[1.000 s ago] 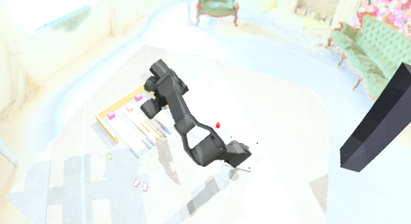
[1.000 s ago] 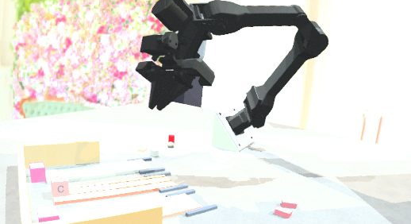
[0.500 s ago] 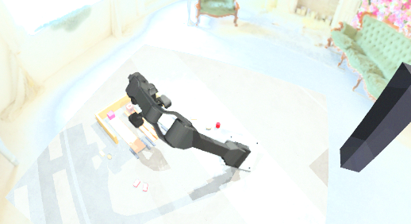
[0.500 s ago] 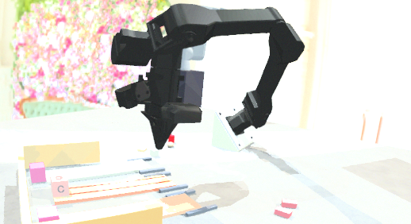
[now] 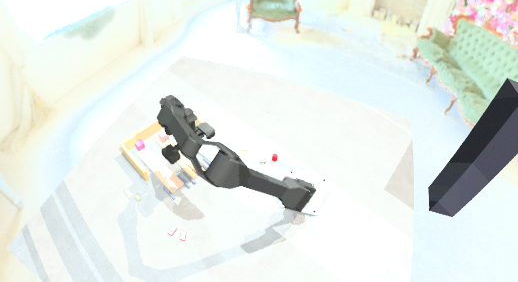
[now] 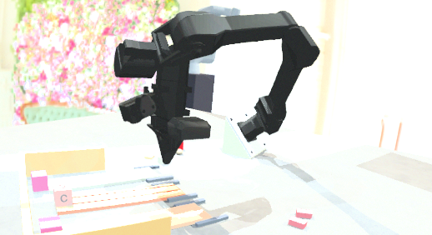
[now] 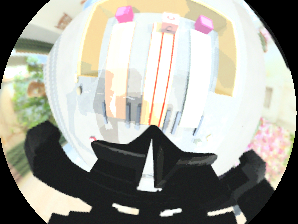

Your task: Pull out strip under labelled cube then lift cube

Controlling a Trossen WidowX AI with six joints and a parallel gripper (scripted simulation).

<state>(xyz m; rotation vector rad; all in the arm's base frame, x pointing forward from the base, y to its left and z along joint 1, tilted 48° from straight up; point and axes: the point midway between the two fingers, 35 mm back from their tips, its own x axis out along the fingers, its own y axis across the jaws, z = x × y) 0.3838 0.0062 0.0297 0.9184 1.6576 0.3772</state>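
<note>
Tool (image 6: 167, 158) clenched on nothing, hanging above strip handles; labelled cube (image 6: 63, 197) lower left on orange strip (image 6: 121, 197). Risk: closely packed handles, descent may catch neighbouring strip
</note>
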